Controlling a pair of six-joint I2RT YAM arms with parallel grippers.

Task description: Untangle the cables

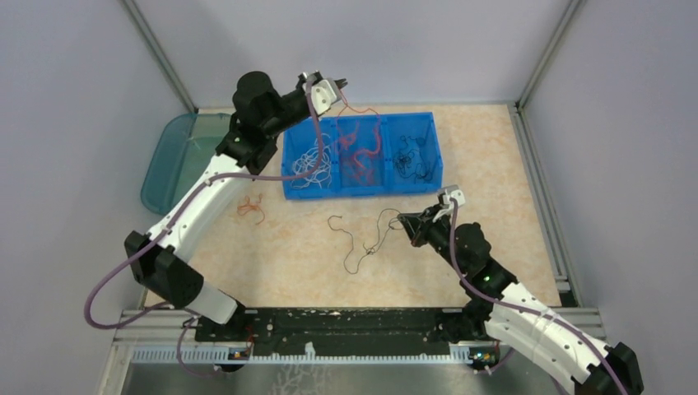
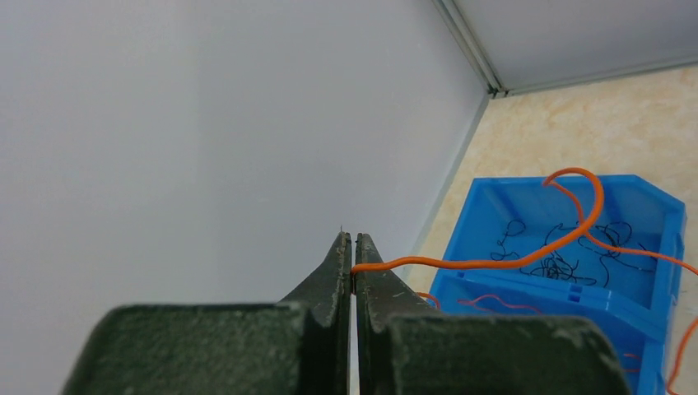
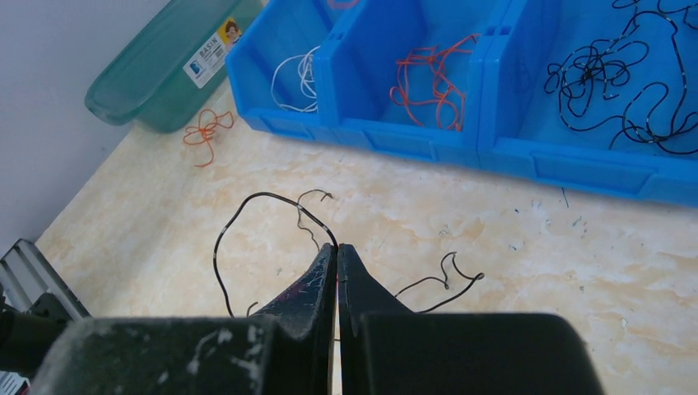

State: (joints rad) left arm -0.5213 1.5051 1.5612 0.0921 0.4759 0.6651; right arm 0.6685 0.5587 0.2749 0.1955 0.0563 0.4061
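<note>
Left gripper (image 2: pixel 354 240) pinched shut on the orange cable (image 2: pixel 411 262) above the blue bin (image 1: pixel 362 191) at 12 o'clock, right gripper (image 3: pixel 337 249) nipping the black cable (image 3: pixel 272 195) mid-table: lifting may drag snagged neighbours out.

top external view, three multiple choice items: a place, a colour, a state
1. The small loose orange wire clump lies:
A on the beige table beside the translucent teal plastic basin
B inside that basin
C against the right wall

2. The thin wires in the middle compartment of the blue plastic three-part bin are:
A white
B black
C orange-red

3. The left gripper is:
A open wide
B shut on a thin orange wire
C shut, empty

1 A, it sits on tabletop just outside the basin.
2 C, orange-red loops fill that section.
3 B, it pinches the wire in the left wrist view.
</note>
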